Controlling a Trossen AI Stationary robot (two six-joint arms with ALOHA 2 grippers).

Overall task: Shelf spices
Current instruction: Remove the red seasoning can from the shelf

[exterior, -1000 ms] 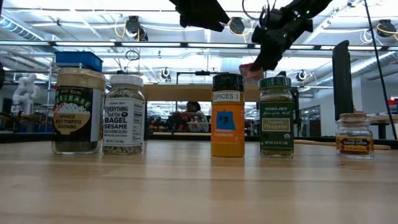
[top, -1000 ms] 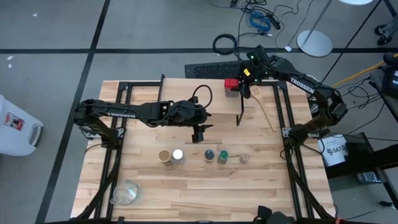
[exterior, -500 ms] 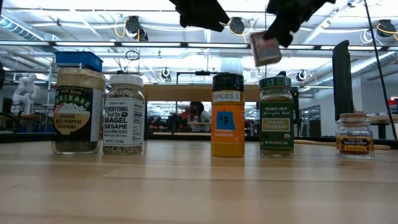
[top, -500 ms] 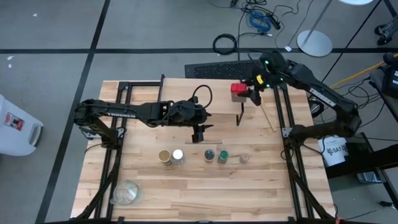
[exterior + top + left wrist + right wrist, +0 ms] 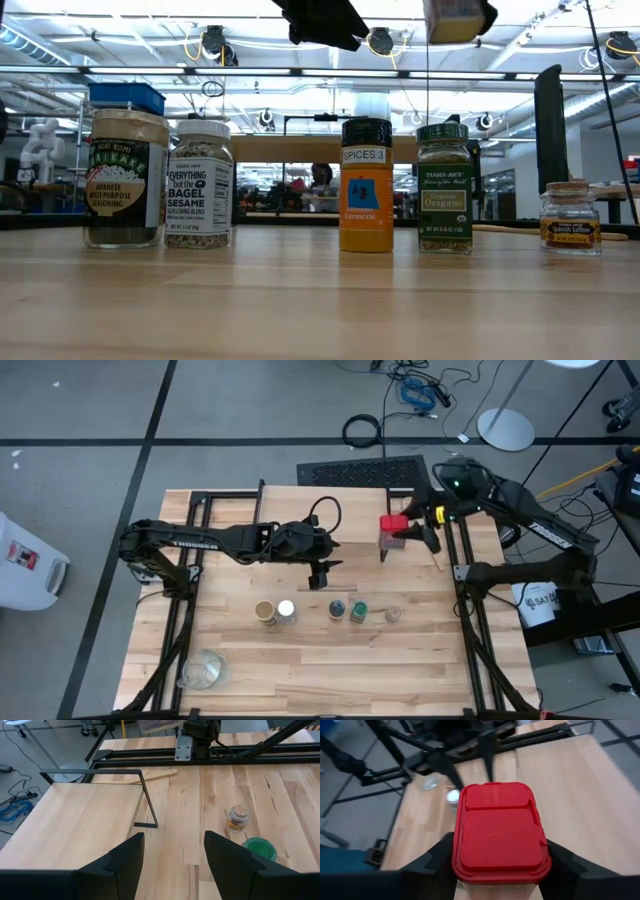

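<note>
My right gripper [image 5: 408, 530] is shut on the red square tin [image 5: 393, 524], which is in the air at the shelf's right end; the low view shows the tin [image 5: 456, 18] at the top of the picture. The shelf [image 5: 352, 510] is a light plank on black legs [image 5: 75, 815]. Five jars stand on their bases in a row near the table's middle: tan lid [image 5: 264, 610], white lid [image 5: 286, 608], black lid [image 5: 337, 606], green lid [image 5: 358, 608] and a small jar [image 5: 393, 614]. My left gripper [image 5: 172, 865] hangs open above the black-lidded jar [image 5: 320, 572]. My right gripper pinches the red tin between its two fingers, one finger [image 5: 432, 865] on each of two opposite side walls just below the lid [image 5: 497, 827]. The fingers come from the table's right side. The tin is upright and lifted clear.
A wooden spoon [image 5: 432, 550] lies right of the shelf under my right arm. A clear glass bowl [image 5: 203, 670] sits at the near left corner. Black frame rails [image 5: 462, 540] run along the table's left and right sides.
My right gripper has carried the red tin from the shelf's far right corner toward the table's near edge and a little to the right, rising as it went. It has stayed shut on the tin.
</note>
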